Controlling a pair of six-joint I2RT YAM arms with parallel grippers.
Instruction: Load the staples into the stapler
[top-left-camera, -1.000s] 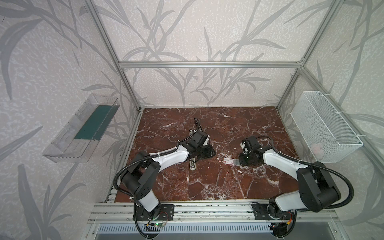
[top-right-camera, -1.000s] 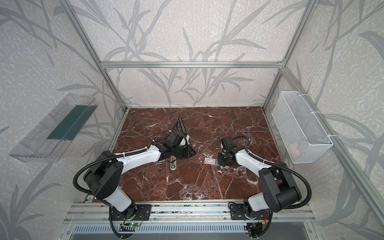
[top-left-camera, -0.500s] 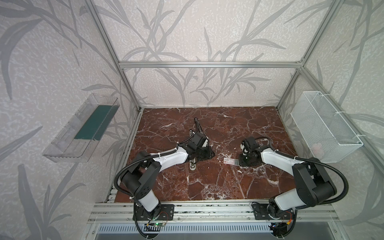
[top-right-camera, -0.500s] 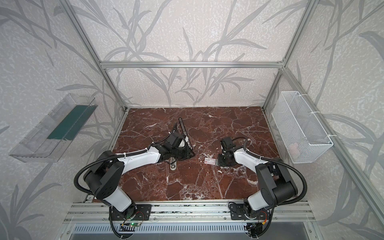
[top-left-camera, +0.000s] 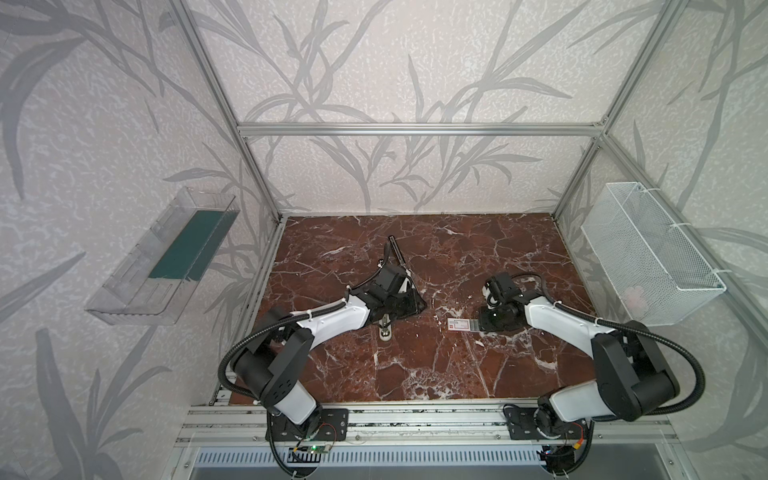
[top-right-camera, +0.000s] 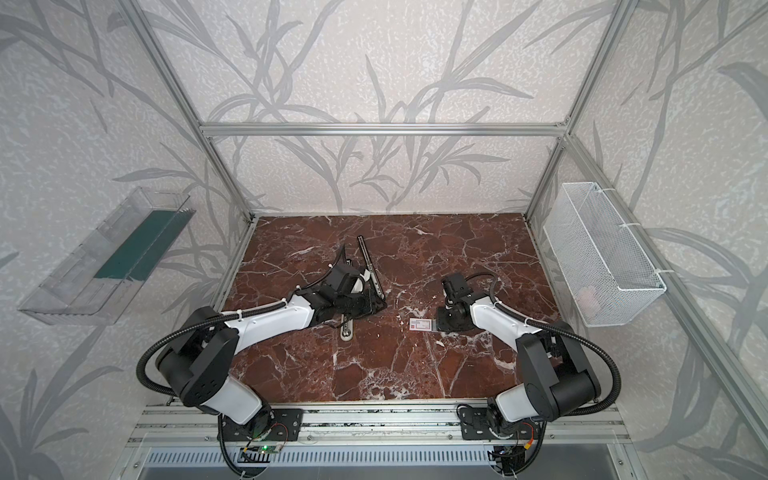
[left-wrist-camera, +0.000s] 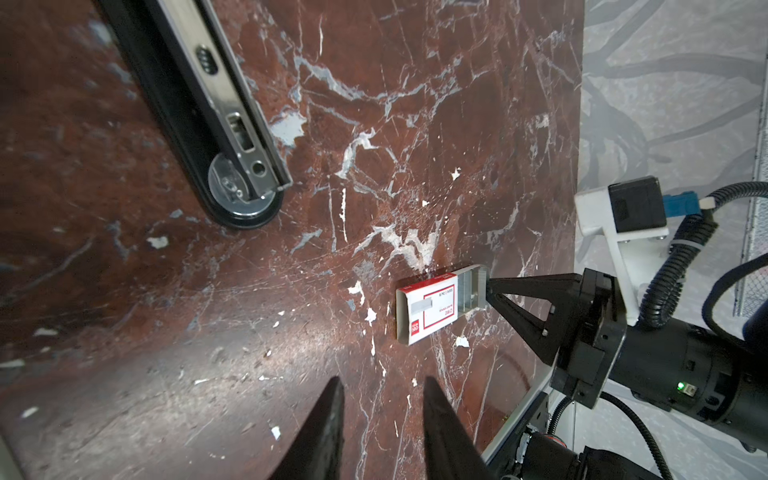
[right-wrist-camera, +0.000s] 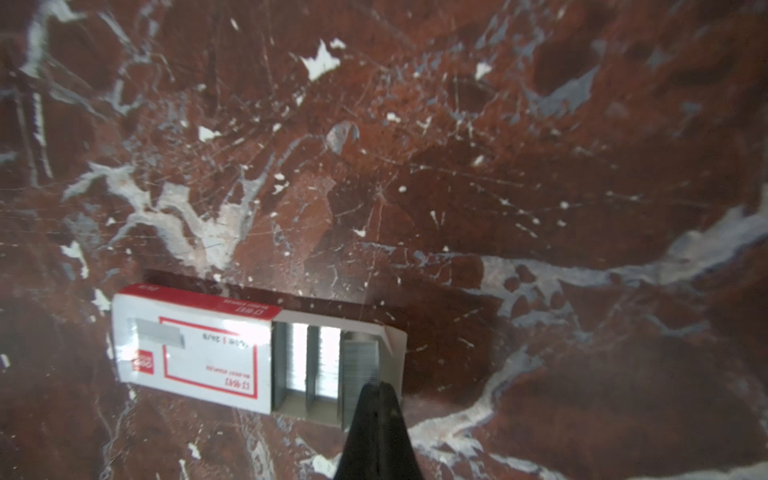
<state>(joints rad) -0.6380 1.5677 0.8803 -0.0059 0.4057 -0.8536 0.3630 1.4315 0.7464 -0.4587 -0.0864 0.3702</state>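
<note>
Staples (right-wrist-camera: 291, 357) lie in their slid-open box (right-wrist-camera: 191, 353) on the tabletop (right-wrist-camera: 540, 166), right at the tips of the right claw (right-wrist-camera: 376, 390), pinched shut against the endmost strip (right-wrist-camera: 359, 361), while the left claw (left-wrist-camera: 382, 384), narrowly parted and empty, hovers near the opened stapler (left-wrist-camera: 216, 112), nothing loaded yet.

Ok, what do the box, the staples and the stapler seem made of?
Box: printed cardboard, matte white and red, folded flap. Staples: grey metal, finely ribbed, glinting. Stapler: shiny steel-looking rail on a glossy black base, probably plastic.
</note>
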